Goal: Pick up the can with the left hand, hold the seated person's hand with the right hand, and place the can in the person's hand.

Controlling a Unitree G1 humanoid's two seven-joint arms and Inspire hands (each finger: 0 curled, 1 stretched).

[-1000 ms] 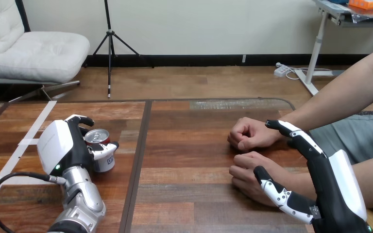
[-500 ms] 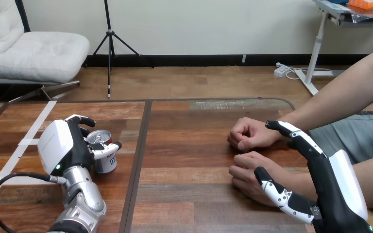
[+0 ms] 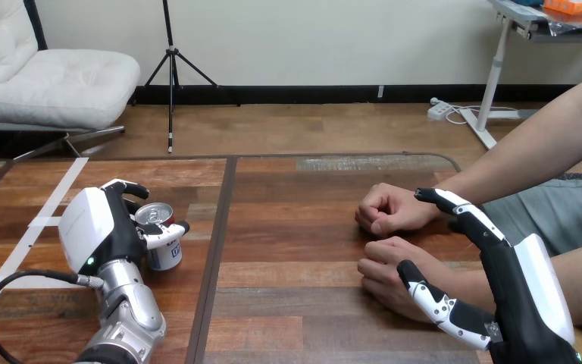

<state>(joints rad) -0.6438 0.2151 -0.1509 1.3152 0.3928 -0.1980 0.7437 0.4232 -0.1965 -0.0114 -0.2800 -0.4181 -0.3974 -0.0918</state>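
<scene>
Can (image 3: 155, 214) upright at lower left of frame, top up, contents hidden; clasped by left hand (image 3: 98, 227), fingers and thumb curled round it. Right hand (image 3: 519, 284) at lower right, fingers spread and relaxed, grasping nothing, beside person's nearer fist (image 3: 386, 267) and farther fist (image 3: 386, 208) on table (image 3: 303, 311).

The can (image 3: 162, 241) is held upright, with a silver top and pull tab, a red band under the rim and a white lower body. It is enclosed by the left hand (image 3: 95, 231), whose fingers (image 3: 125, 188) are curled behind it, with the thumb laid across its front. The person's farther hand (image 3: 389, 208) is closed in a fist just ahead of the right hand's (image 3: 523, 284) fingertips. The person's nearer hand (image 3: 388, 267), also closed, is placed between those fingers and the thumb, possibly untouched.
</scene>
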